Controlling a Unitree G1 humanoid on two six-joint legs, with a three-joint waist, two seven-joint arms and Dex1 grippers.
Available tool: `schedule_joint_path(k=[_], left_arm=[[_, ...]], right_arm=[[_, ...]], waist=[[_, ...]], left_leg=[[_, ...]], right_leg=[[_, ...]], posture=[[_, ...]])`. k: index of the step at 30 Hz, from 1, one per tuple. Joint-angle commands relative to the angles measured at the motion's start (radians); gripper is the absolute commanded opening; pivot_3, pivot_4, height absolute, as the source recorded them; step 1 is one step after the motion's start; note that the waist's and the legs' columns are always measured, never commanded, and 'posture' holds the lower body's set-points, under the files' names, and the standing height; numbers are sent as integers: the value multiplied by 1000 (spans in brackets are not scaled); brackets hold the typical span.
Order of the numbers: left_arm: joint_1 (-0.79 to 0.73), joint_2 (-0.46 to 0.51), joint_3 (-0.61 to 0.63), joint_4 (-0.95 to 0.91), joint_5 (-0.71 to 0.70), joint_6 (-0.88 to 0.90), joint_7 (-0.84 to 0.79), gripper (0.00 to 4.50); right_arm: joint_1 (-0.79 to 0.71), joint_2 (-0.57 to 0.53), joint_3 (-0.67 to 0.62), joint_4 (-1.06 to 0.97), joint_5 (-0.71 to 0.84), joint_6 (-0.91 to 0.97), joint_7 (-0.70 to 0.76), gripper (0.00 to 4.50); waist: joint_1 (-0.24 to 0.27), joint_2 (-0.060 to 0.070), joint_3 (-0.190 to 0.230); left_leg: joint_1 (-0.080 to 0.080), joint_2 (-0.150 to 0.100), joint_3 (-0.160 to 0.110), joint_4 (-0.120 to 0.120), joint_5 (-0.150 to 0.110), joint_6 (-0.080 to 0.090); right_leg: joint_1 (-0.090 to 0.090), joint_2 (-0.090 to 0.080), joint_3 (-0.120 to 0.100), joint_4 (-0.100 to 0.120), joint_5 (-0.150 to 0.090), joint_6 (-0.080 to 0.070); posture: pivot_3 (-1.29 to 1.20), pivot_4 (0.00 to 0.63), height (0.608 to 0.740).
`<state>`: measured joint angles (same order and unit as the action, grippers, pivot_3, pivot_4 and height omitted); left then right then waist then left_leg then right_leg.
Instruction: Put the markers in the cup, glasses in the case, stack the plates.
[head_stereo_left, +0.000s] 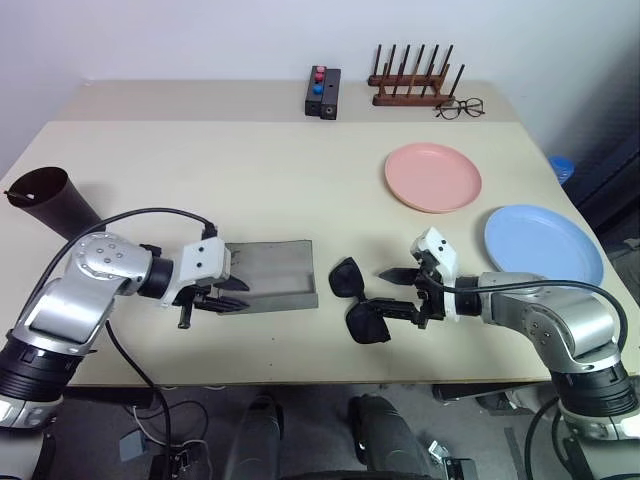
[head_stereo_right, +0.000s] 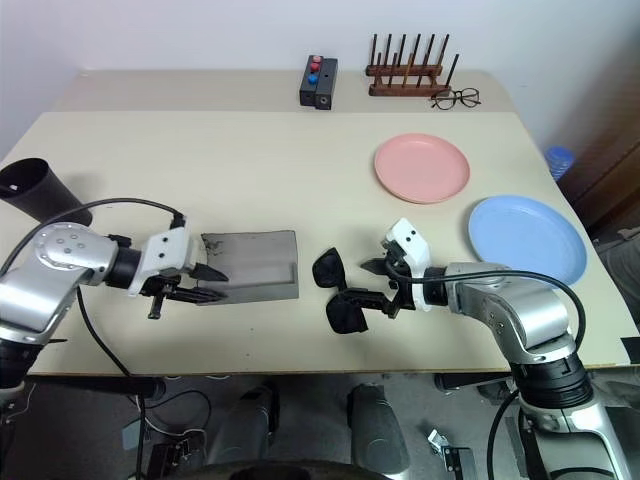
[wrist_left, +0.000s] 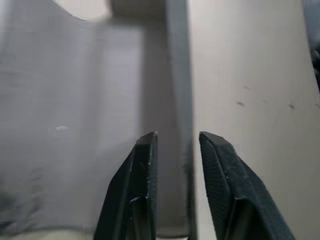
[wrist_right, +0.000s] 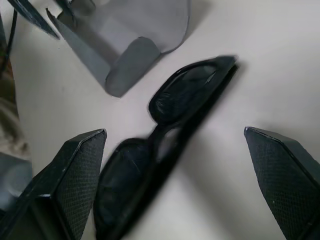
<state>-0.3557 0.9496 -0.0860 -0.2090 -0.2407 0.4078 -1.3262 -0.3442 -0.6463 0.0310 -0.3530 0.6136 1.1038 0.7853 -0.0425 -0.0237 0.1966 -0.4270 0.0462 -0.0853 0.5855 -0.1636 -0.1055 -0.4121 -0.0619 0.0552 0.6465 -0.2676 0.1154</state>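
Observation:
The black sunglasses (head_stereo_left: 347, 278) lie on the table near its front edge, just right of the grey case (head_stereo_left: 270, 270), which lies open. My right gripper (head_stereo_left: 378, 289) is open wide and straddles the glasses (wrist_right: 185, 95), one finger on each side, without touching them. At the case's left front corner my left gripper (head_stereo_left: 238, 295) is open a little, and the case's rim (wrist_left: 177, 75) shows past its fingertips. The dark cup (head_stereo_left: 50, 200) stands at the far left edge. Toward the right are the pink plate (head_stereo_left: 432, 177) and the blue plate (head_stereo_left: 543, 243), side by side and apart. A marker shows in the mouth of the cup.
A small black box with red and blue buttons (head_stereo_left: 322, 92), a wooden peg rack (head_stereo_left: 415, 85) and clear-lensed spectacles (head_stereo_left: 460, 107) sit along the back of the table. Bare tabletop (head_stereo_left: 250, 180) stretches between the cup and the plates.

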Motion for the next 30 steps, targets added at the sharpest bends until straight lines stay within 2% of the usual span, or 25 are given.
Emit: schedule_joint_path(k=[1,8,18,20,22,27,28,30], left_arm=[[24,-5,90,-66,-52,34,67,1404],[199,-4,213,-212,-96,93,191,1404],[435,-39,349,-428,-211,102,248,1404],[461,-55,359,-456,-229,104,267,1466],[479,-59,361,-470,-228,105,283,1466],[497,-72,358,-462,-229,89,312,1466],[498,-78,359,-458,-235,88,317,1466],[503,-85,361,-449,-240,78,319,1466]], right_arm=[[-29,30,-43,-46,55,81,-58,4500],[-49,111,-43,-50,100,207,-160,4500],[-90,166,-87,14,122,297,-234,4500],[-92,166,-91,18,125,308,-239,3969],[-90,160,-87,15,126,314,-239,3155],[-88,158,-81,18,126,321,-240,403],[-88,158,-80,17,127,323,-240,37],[-88,154,-77,18,132,324,-243,37]], waist=[[1,0,0],[-2,0,0],[-1,0,0],[-1,0,0],[0,0,0],[-1,0,0],[-1,1,-1],[0,0,-1]], left_leg=[[0,0,0,0,0,0],[0,1,1,0,0,1],[0,1,2,0,-1,0],[0,1,2,0,-1,0],[0,1,2,0,-1,0],[0,1,2,0,-1,0],[0,1,2,0,-1,0],[1,1,2,0,-1,1]], right_leg=[[0,0,0,0,0,0],[0,0,0,0,0,0],[0,0,0,-1,0,-1],[-1,0,0,-1,1,-1],[-1,0,0,-1,1,-1],[-1,0,0,-2,1,-2],[-1,0,0,-2,1,-2],[0,0,0,-2,1,-2]], posture=[[0,150,740],[0,150,740],[0,150,740],[0,150,740],[0,150,740],[0,150,740],[0,150,740],[0,150,740]])
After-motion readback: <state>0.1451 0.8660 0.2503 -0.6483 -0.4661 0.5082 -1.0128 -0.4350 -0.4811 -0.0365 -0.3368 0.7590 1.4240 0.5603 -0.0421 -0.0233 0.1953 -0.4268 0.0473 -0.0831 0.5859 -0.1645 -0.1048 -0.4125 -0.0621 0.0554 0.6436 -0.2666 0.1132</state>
